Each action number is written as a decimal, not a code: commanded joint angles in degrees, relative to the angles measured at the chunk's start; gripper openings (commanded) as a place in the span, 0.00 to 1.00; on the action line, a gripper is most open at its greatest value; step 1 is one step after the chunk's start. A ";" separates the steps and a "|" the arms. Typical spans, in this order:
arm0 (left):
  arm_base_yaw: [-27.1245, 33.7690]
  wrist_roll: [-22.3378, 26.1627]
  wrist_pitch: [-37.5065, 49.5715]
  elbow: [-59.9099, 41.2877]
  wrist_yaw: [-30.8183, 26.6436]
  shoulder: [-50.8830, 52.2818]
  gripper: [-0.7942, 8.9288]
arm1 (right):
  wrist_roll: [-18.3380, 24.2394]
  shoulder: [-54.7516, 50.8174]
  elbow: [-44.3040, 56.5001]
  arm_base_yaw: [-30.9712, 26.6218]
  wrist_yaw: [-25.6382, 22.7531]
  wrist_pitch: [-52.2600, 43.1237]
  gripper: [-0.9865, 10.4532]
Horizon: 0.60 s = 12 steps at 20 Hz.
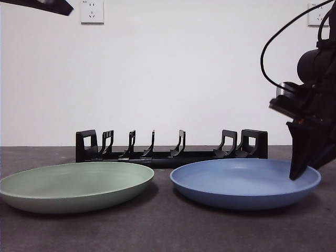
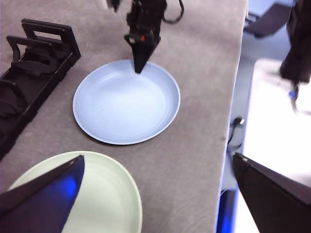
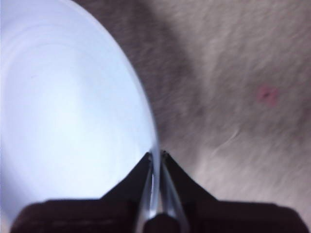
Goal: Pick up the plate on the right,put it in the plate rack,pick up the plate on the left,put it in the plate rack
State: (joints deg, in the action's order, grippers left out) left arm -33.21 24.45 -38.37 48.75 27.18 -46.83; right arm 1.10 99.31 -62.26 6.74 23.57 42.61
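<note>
The right tool (image 1: 300,170) comes down from the upper right of the front view and has its two black jaws closed narrowly over the rim of the blue plate (image 1: 244,184), one jaw inside the rim and one outside, as the right wrist view shows. The blue plate lies flat on the worktop (image 1: 168,231). Just behind it and behind the green plate (image 1: 73,185) stands the plate rack (image 1: 170,148), a long low black rack with curved upright prongs and blocky ends; every slot between its prongs is bare. The green plate lies flat beside the blue one, the two apart with a strip of bare worktop between them.

The left tool (image 2: 155,194) hangs high above the green plate with its jaws spread wide, holding nothing; in the front view it shows only as a dark tip at the top left corner.

In the left wrist view the blue plate sits near the worktop's edge (image 2: 236,97), with a band of bare grey surface between plate and edge. The worktop is dark grey and matt. Behind it is a plain white wall (image 1: 184,68) with a socket (image 1: 92,11) near the top left and another at the top right.
</note>
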 commanded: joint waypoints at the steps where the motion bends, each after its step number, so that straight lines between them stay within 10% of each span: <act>1: -3.82 6.69 0.66 0.22 -4.72 -0.96 0.71 | 0.00 -2.29 -4.07 0.26 1.22 4.00 0.07; 12: -22.05 28.92 16.50 0.22 -33.94 -10.36 0.69 | -2.60 -9.27 -23.15 8.48 4.11 20.41 0.07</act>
State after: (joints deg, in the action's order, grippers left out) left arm -55.13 50.57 -22.24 48.75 -6.61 -57.14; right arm -0.71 89.76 -84.97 14.98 27.05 63.37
